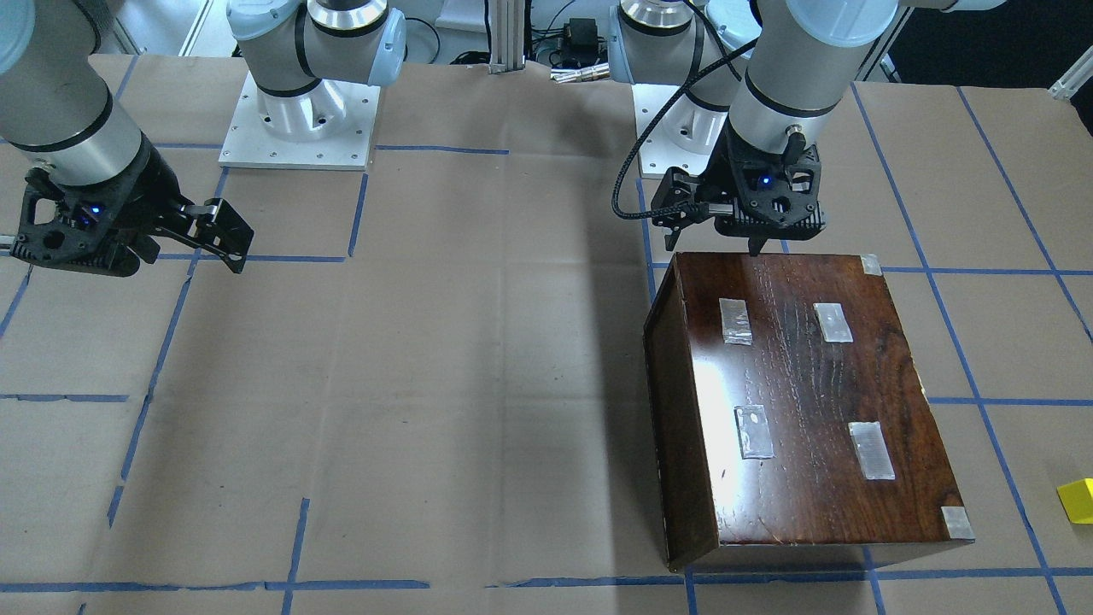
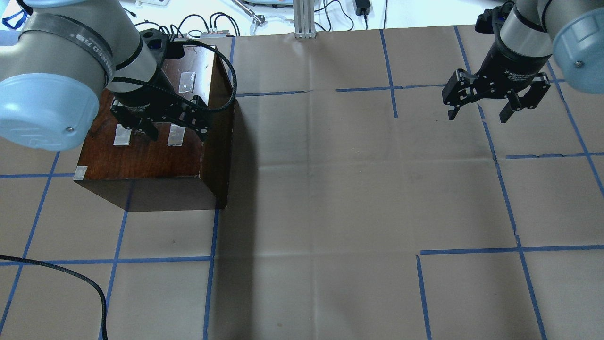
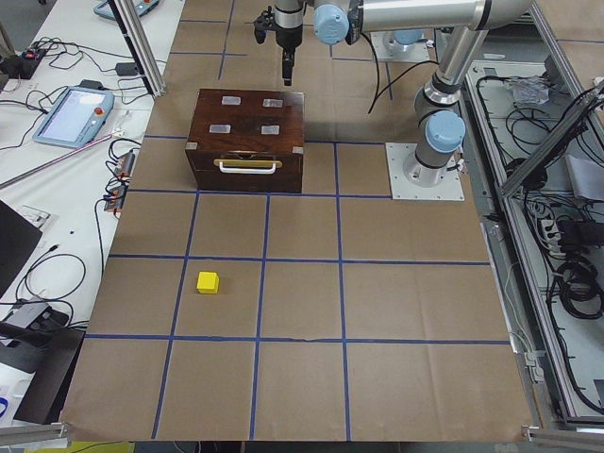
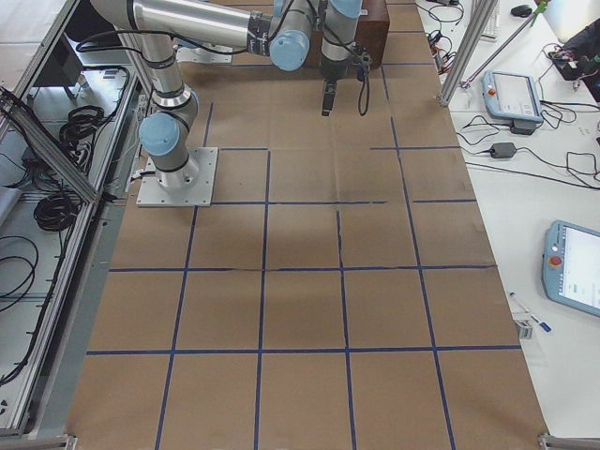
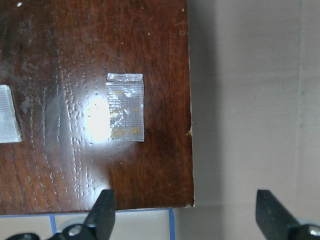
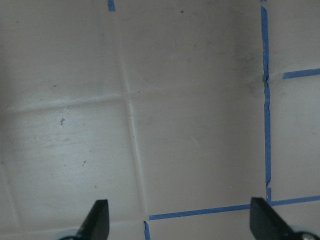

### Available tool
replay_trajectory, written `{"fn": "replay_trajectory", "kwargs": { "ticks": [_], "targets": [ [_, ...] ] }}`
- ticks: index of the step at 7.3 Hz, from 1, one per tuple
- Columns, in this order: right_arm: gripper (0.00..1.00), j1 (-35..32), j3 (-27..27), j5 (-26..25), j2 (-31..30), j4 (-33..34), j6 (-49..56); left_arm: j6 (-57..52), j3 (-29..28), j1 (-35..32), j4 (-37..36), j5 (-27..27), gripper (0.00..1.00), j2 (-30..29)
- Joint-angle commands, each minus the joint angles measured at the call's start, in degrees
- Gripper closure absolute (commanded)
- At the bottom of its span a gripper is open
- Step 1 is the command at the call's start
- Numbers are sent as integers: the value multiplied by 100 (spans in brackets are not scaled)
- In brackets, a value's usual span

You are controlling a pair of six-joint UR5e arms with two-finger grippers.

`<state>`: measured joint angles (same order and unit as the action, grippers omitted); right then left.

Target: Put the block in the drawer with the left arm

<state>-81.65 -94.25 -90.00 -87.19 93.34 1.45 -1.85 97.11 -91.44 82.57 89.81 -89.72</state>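
Note:
The yellow block [image 3: 208,282] lies on the paper-covered table, well apart from the dark-brown box [image 3: 247,127] on the side its drawer faces; it also shows at the edge of the front-facing view [image 1: 1078,500]. The drawer [image 3: 247,168] is shut, so only its dark front and pale handle show. My left gripper [image 2: 178,134] is open and empty above the box top [image 1: 803,393], near the corner closest to the robot. In the left wrist view the left gripper [image 5: 187,215] straddles that edge. My right gripper [image 2: 479,111] is open and empty, far across the table.
Clear tape patches [image 5: 125,106] are stuck on the box lid. A loose black cable [image 2: 85,283] hangs in the air from my left arm. Blue tape lines [image 2: 500,189] grid the brown paper. An operator desk with tablets [image 3: 71,111] runs along the side of the table opposite the robot.

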Motion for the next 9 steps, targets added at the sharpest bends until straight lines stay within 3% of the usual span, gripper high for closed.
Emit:
{"fn": "replay_trajectory", "kwargs": {
  "ticks": [1, 5, 9],
  "targets": [
    [0, 0, -5, 0, 0, 0, -4, 0, 0, 3, -4, 1, 1, 16],
    [0, 0, -5, 0, 0, 0, 5, -418, -193, 422, 22, 89, 1, -54],
    [0, 0, 3, 0, 0, 0, 5, -2290, -193, 2109, -48, 28, 1, -177]
  ]
}}
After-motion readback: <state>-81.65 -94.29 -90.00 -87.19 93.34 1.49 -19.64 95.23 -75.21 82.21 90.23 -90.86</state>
